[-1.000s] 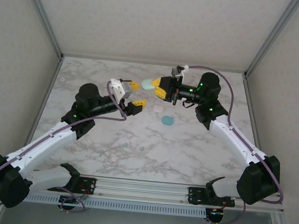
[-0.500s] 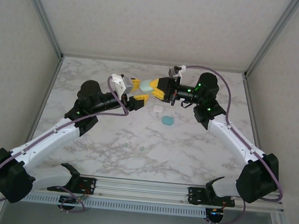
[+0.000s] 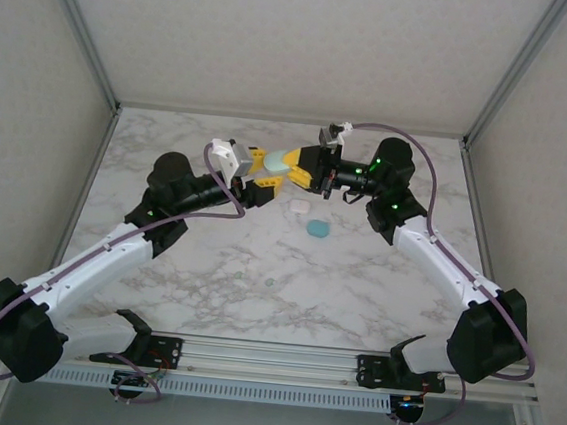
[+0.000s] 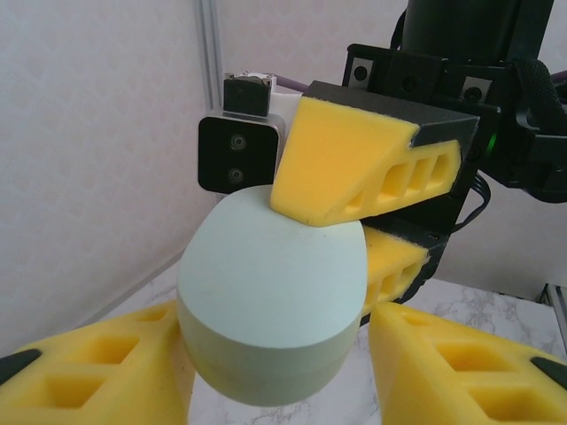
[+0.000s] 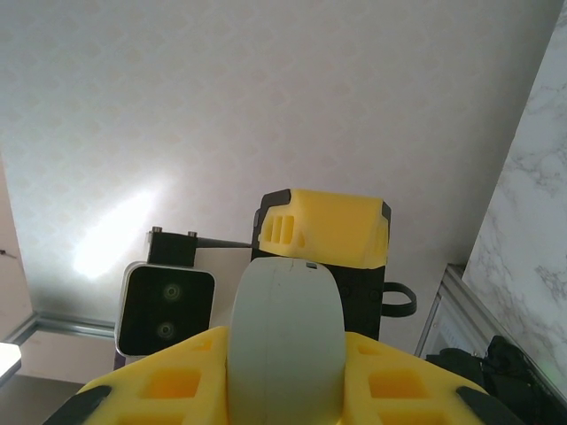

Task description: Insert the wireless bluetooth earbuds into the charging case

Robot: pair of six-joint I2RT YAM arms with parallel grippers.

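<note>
Top external: charging case (image 3: 280, 158) aloft, clamped in right pincer (image 3: 296, 168); left pincer (image 3: 264, 172) part open around its free end | earbud (image 3: 270, 283) lies mid-table (image 3: 377, 282), well apart | probably light, slick, tiny; pinch across its body | table edges distant; ample room

In the top view the mint-green charging case (image 3: 278, 158) is largely covered by the left end effector (image 3: 267, 171) and the right end effector (image 3: 288, 165), the specks (image 3: 270, 283) on the surface (image 3: 375, 302) are too small to identify, and each wrist view crops its own end effector at the bottom edge.
</note>
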